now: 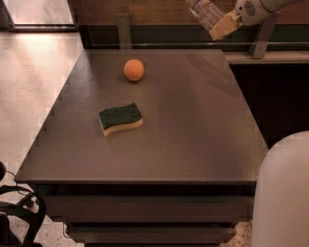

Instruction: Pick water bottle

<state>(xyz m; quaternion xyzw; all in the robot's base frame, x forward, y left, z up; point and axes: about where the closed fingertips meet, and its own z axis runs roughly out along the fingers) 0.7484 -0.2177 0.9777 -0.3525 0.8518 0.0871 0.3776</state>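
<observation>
The gripper point(218, 25) hung at the top right of the view, above and just beyond the far right corner of the table point(193, 130), at the end of a white arm point(256, 7) that reached in from the right edge. Its tan fingers point(224, 26) were clenched around the water bottle point(204, 11), which was lifted clear of the tabletop and tilted, its upper end pointing up and to the left, partly cut off by the top edge of the picture.

Out on the dark tabletop, an orange ball point(133, 70) sat near the far edge, left of centre and well apart from the bottle. Nearer the camera lay a sponge point(120, 118), green face up over a yellow underside, well apart from the ball.

A rounded white part of the robot point(285, 193) filled the lower right corner. At the lower left, beside the table on the pale floor point(29, 82), stood a black frame point(21, 212) that I could not identify.
</observation>
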